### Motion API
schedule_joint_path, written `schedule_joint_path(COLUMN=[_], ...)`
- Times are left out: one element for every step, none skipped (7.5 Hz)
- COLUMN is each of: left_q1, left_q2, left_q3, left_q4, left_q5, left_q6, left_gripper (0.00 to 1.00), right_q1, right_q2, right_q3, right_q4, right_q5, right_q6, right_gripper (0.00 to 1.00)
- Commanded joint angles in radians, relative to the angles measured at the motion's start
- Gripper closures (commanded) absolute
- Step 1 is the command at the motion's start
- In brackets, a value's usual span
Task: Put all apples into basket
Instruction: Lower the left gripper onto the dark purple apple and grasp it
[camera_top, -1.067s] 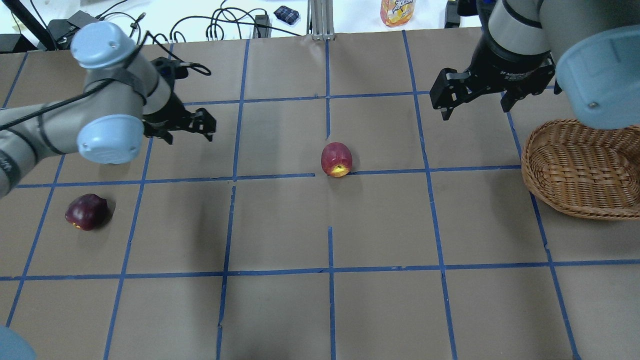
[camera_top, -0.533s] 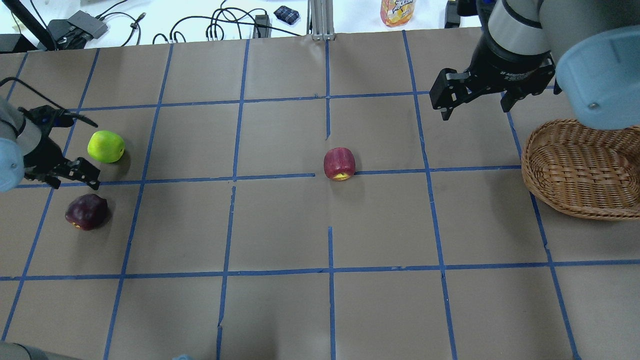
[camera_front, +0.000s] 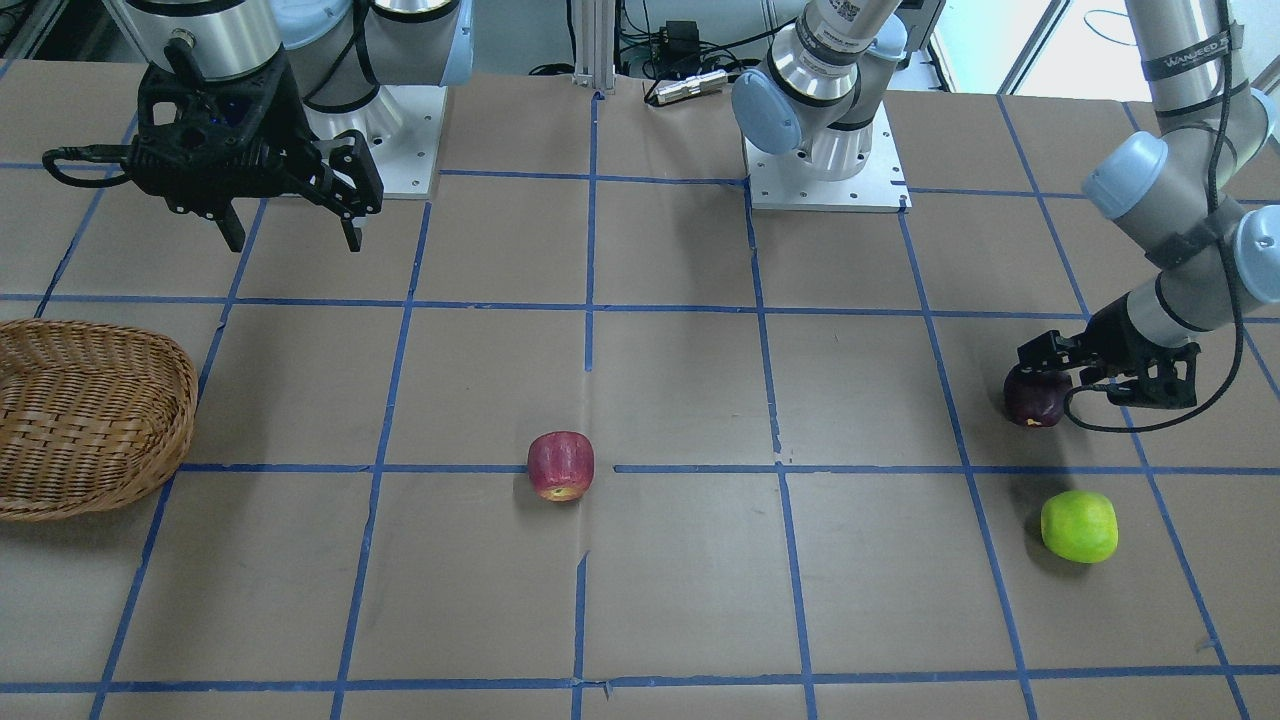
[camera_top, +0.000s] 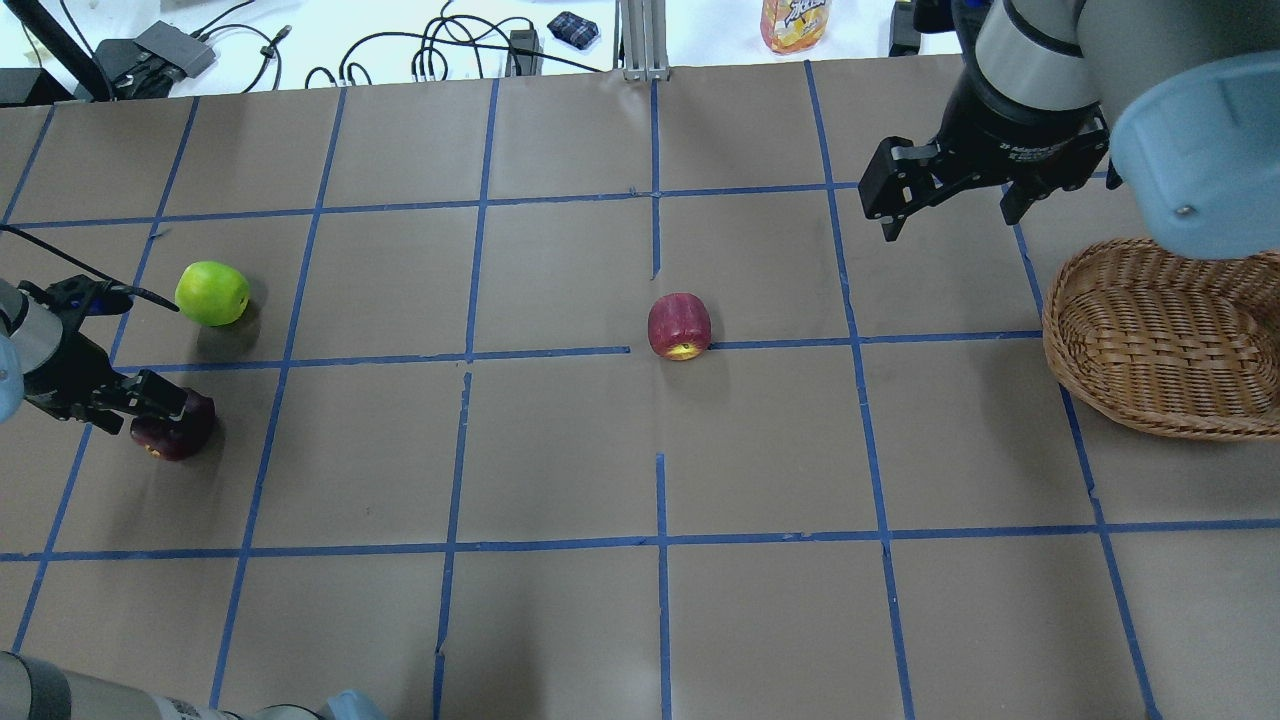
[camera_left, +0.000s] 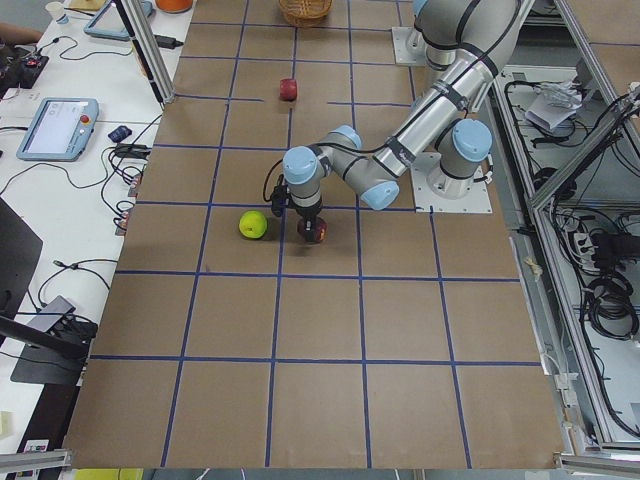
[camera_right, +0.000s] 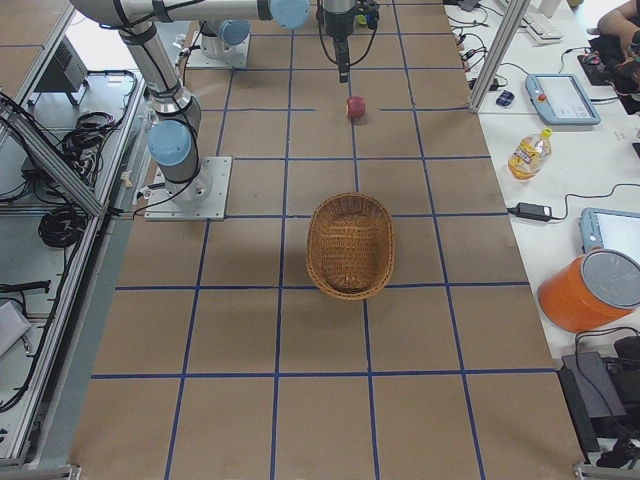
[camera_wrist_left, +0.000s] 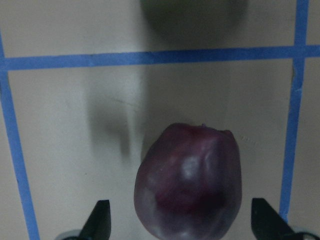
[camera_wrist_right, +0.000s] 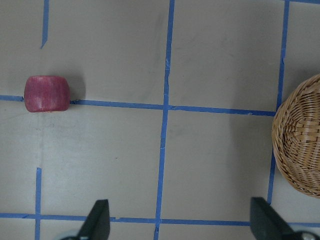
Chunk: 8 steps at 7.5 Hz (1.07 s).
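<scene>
Three apples lay on the table (camera_top: 560, 620), none in the basket (camera_top: 1150, 400). The left gripper (camera_wrist_left: 182, 222) sat low at the maroon apple (camera_wrist_left: 189, 180), jaws wide open, apple between the tips with gaps both sides, unclamped; likely lined up to grab. Green apple (camera_top: 212, 293) nearby, red apple (camera_top: 679, 325) mid-table. The right gripper (camera_top: 950, 220) hung open, empty, near the basket.

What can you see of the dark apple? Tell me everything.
The dark apple is maroon-purple, smooth, slightly glossy, with a yellowish spot low on one side. It rests on the paper-covered table, near the green apple but apart from it. The open left gripper straddles it, one finger either side; the wrist view shows gaps, so neither finger seems to touch.
</scene>
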Motion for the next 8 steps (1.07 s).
schedule_joint_path(left_q1=[0.005, 0.005, 0.003, -0.011, -0.02, -0.07, -0.151, -0.241], left_q2=[-0.026, -0.031, -0.03, 0.001, 0.025, 0.051, 0.073, 0.09], left_q3=[-0.007, -0.001, -0.001, 0.008, 0.02, 0.04, 0.046, 0.046], left_q4=[0.007, 0.014, 0.008, -0.002, -0.041, -0.087, -0.101, -0.101], left_q5=[-0.002, -0.004, -0.004, -0.022, -0.057, -0.08, -0.08, -0.083], left_q6=[0.001, 0.002, 0.004, -0.011, -0.013, -0.057, -0.158, -0.257], left_gripper=[0.0, 0.32, 0.75, 0.97, 1.0, 1.0, 1.0, 1.0], right_q1=[0.0, 0.0, 0.0, -0.001, -0.001, -0.001, 0.0, 0.0], right_q2=[0.0, -0.001, 0.0, 0.0, 0.0, 0.0, 0.0, -0.001], right_q3=[0.0, 0.0, 0.0, 0.0, 0.0, 0.0, 0.0, 0.002], right_q4=[0.0, 0.0, 0.0, 0.0, 0.0, 0.0, 0.0, 0.0], right_q5=[0.0, 0.0, 0.0, 0.0, 0.0, 0.002, 0.002, 0.002], right_q6=[0.0, 0.0, 0.0, 0.0, 0.0, 0.0, 0.0, 0.0], right_gripper=[0.0, 0.0, 0.0, 0.0, 0.0, 0.0, 0.0, 0.0])
